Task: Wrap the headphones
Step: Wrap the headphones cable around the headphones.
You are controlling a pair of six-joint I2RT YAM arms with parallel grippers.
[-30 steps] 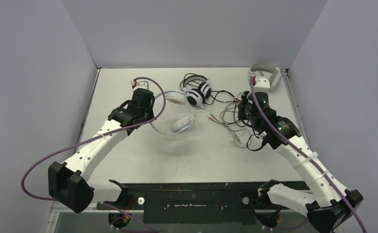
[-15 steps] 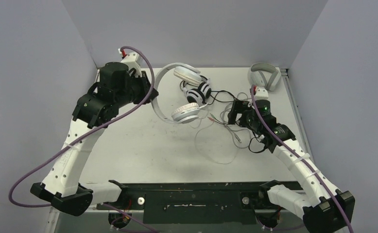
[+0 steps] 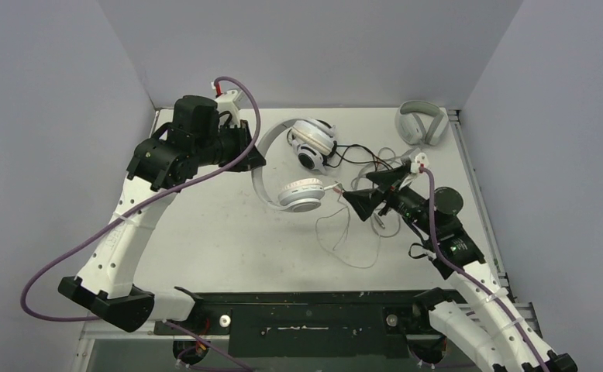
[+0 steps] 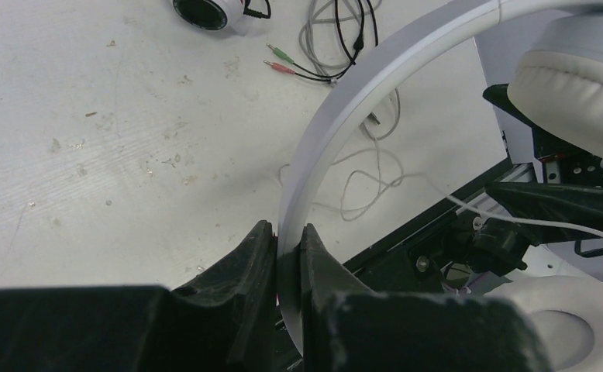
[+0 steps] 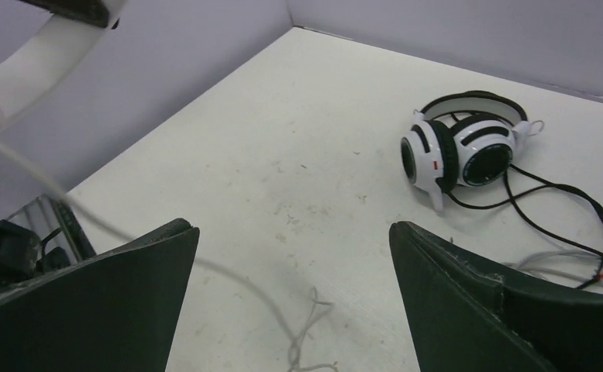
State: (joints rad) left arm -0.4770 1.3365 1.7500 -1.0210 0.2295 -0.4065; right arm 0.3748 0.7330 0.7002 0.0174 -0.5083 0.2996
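Left wrist — left pincer (image 4: 287, 236) pinches white headphones (image 4: 376, 77) by the band — right pincer (image 5: 292, 232) spread wide.

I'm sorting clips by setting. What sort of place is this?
Probably a lab robot cell: a white table boxed in by plain grey walls, left arm and right arm bolted at its edge.

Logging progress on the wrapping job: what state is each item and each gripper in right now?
white headphones, lifted off the table, held by the headband.
thin white cable, unwrapped, trailing down to the table.
black-and-white headset, lying on the table.
black cable, unwrapped, loose on the table.
grey over-ear pair, lying at the far right corner.
left gripper, shut on the white headphones.
right gripper, open, holding nothing.
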